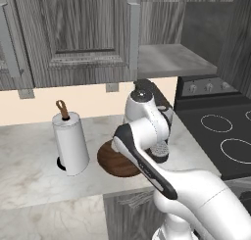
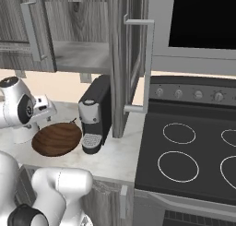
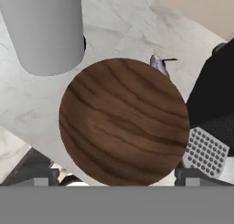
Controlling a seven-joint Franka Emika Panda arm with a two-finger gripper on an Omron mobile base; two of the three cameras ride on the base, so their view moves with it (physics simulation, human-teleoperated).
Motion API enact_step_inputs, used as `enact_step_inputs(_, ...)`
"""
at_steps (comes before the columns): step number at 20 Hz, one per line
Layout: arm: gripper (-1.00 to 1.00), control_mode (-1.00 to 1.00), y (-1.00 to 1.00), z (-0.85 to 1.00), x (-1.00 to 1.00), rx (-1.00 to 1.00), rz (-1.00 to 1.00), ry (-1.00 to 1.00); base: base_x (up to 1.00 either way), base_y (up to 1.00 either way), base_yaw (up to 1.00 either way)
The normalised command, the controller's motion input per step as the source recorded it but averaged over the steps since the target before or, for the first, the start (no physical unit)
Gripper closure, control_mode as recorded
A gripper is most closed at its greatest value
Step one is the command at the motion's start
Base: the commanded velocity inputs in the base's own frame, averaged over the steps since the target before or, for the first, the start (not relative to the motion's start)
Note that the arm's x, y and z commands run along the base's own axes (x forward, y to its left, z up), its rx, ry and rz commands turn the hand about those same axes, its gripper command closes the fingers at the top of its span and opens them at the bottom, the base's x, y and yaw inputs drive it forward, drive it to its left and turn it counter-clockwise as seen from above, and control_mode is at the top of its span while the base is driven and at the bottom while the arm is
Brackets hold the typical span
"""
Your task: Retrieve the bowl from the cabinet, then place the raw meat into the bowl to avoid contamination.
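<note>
The dark-brown wooden bowl (image 3: 123, 120) lies upside down on the marble counter, between the paper-towel roll and the coffee machine; it also shows as the bowl (image 2: 57, 138) and the bowl (image 1: 113, 161). The raw meat (image 3: 158, 64), a tiny grey-purplish lump, lies on the counter just outside the bowl's far rim. My gripper (image 3: 118, 176) hangs open above the bowl's near edge, its fingertips (image 3: 43, 175) wide apart with nothing between them. The cabinet (image 1: 88, 38) above has a door (image 2: 133, 59) swung open, and its shelf (image 1: 169, 60) is bare.
A white paper-towel roll (image 1: 71, 141) stands left of the bowl. A black coffee machine (image 2: 94, 114) stands right of it, under the open door. A black stove (image 2: 193, 151) fills the right side. My white arm crosses the counter's front edge.
</note>
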Motion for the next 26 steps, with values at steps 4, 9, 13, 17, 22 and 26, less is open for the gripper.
enact_step_inputs(4, -1.00, -1.00, -0.05, 0.07, 0.00, 0.06, -0.14, 0.06, 0.00, 0.00, 0.00)
enact_step_inputs(9, -1.00, -1.00, -0.01, 0.07, 0.00, 0.08, -0.14, 0.06, 0.00, 0.00, 0.00)
enact_step_inputs(13, -1.00, -1.00, 0.00, 0.04, 0.01, 0.04, -0.14, 0.04, 0.00, 0.00, 0.00)
enact_step_inputs(17, -1.00, -1.00, 0.00, 0.01, 0.16, 0.02, -0.16, 0.02, 0.00, 0.00, 0.00)
enact_step_inputs(22, -1.00, -1.00, 0.00, 0.00, 0.14, 0.00, -0.09, -0.02, 0.00, 0.00, 0.00)
enact_step_inputs(26, -1.00, -1.00, 0.00, -0.01, 0.10, 0.00, -0.05, -0.02, 0.00, 0.00, 0.00)
